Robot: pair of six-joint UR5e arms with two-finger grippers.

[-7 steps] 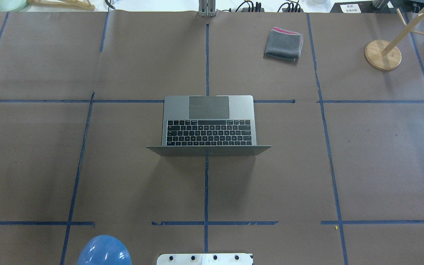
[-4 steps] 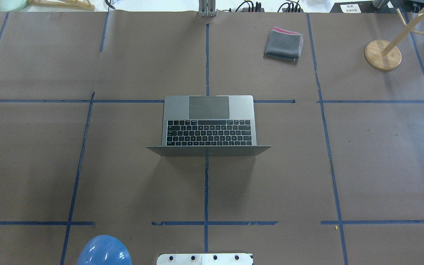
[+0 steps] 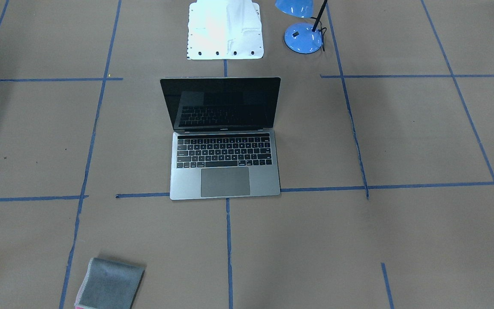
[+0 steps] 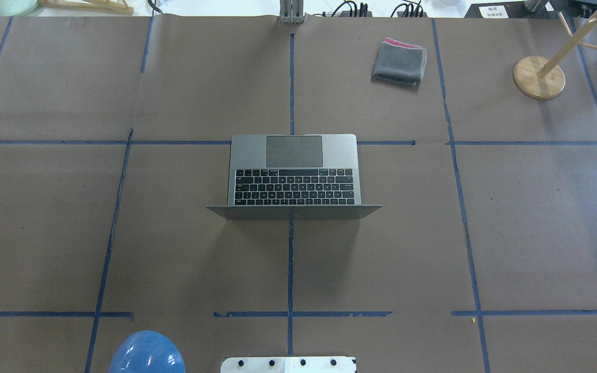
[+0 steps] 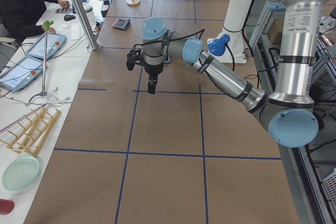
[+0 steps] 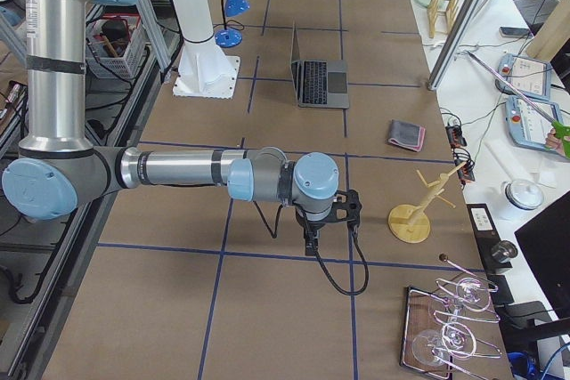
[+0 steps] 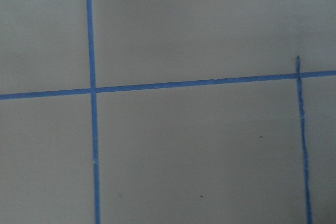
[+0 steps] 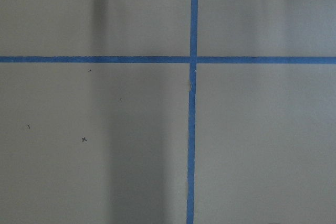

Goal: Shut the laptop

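The laptop [image 4: 293,155] stands open in the middle of the table, grey with black keys. Its trackpad edge faces away from the robot and its lid stands upright on the robot's side. Its black screen [image 3: 223,103] is dark; it also shows in the exterior right view [image 6: 321,82]. The left gripper [image 5: 151,85] hangs above the table far to the laptop's left. The right gripper [image 6: 311,242] hangs above the table far to its right. Both show only in side views, and both are open. Both wrist views show brown paper and blue tape, and the right one also shows the edge of the wooden stand's base.
A folded grey cloth [image 4: 399,62] lies at the far right of the laptop. A wooden stand [image 4: 539,76] is at the far right corner. A blue lamp [image 3: 302,37] stands beside the white robot base [image 3: 224,30]. A rack of glasses [image 6: 450,327] sits at the right end.
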